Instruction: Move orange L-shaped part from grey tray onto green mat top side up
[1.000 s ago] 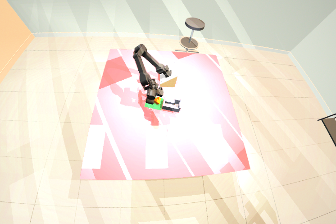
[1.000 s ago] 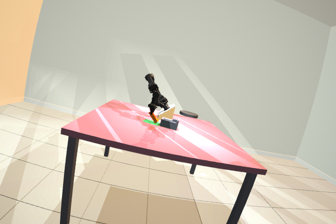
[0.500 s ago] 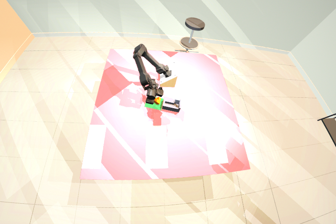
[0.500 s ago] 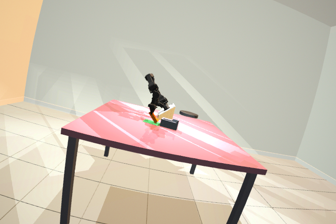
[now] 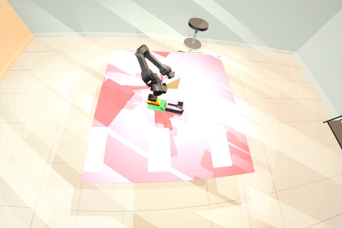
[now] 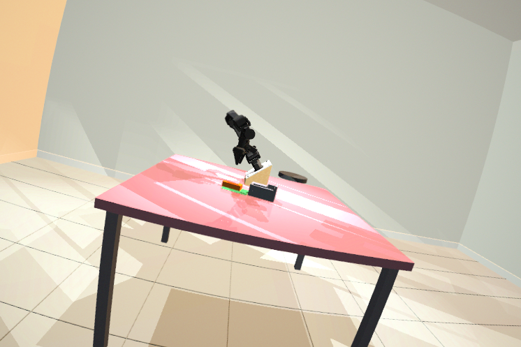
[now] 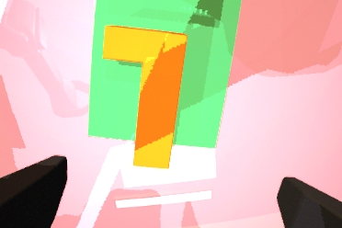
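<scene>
part: lying flat on the mat, one end past its edge, looks like it's been let go
fingers (image 5: 152, 97) (image 6: 238, 162): spread wide, nothing pinched
tray (image 5: 174, 111) (image 6: 262, 192): pocket's empty

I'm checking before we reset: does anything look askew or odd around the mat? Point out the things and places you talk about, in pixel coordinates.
Yes: the orange part (image 5: 154, 101) (image 6: 232, 185) (image 7: 158, 104) lies flat, but its straight end overhangs the edge of the green mat (image 5: 161, 106) (image 6: 244, 192) (image 7: 112, 104).
</scene>
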Tool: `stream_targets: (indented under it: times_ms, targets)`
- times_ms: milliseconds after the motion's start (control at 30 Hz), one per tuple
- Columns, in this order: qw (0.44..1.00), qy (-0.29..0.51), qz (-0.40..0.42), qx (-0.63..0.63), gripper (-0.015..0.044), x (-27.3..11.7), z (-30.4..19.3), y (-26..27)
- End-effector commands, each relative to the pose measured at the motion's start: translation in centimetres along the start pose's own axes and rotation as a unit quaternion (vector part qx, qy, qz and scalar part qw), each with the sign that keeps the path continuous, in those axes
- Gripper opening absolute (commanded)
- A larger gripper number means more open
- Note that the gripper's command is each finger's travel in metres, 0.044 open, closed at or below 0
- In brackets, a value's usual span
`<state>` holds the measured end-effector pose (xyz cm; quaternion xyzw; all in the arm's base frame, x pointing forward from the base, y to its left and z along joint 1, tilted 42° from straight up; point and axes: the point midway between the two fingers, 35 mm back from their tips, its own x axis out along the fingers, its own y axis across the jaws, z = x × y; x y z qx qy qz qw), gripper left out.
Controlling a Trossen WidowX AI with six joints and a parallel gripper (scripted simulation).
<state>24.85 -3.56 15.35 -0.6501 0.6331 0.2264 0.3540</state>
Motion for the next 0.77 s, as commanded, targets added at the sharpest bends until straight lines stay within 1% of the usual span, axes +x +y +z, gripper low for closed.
stream_targets:
  times_ms: [0,100,733]
  targets:
    - [1.000,0.003,0.007,0.000,0.0400,-1.23,-0.11,0.37]
    - [1.000,0.002,0.002,-0.001,0.0400,-0.72,-0.10,0.16]
    - [1.000,0.002,0.002,-0.001,0.0400,-0.72,-0.10,0.16]
